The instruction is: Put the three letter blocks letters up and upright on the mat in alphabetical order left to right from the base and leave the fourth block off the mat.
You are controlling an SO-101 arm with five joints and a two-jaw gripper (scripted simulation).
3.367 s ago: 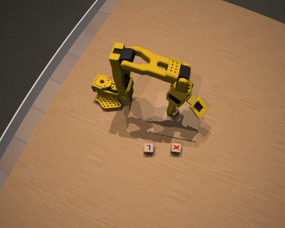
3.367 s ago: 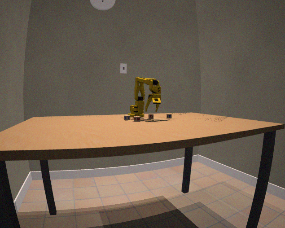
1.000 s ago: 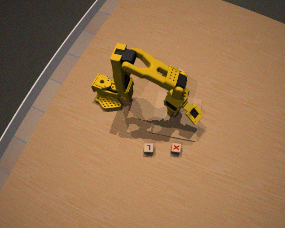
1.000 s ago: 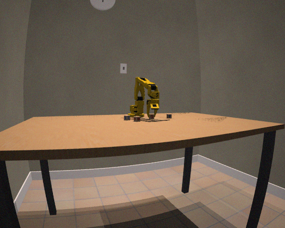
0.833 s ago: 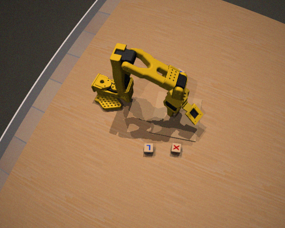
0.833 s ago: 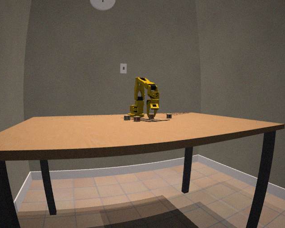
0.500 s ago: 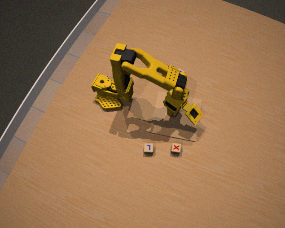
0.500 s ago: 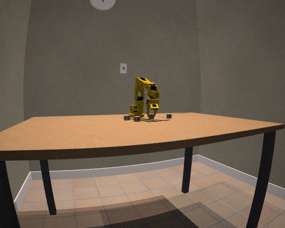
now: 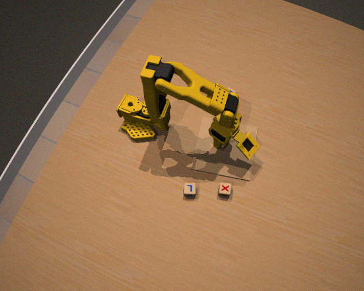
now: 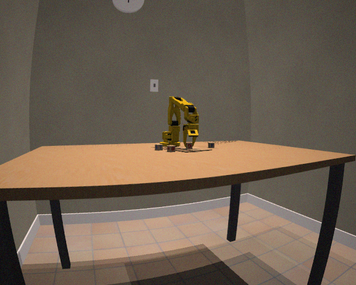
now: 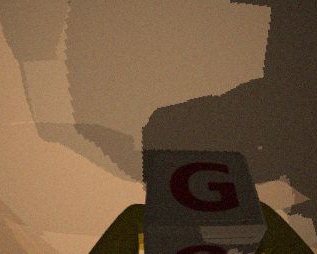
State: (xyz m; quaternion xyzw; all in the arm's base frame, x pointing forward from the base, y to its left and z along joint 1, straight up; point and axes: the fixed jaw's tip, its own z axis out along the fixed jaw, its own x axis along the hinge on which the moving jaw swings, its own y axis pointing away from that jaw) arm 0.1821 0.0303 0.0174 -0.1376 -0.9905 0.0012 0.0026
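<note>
four lettered blocks, one mat, one arm, one table

Wood-grain matt table, smooth yellow plastic-looking arm, pale matt mat
</note>
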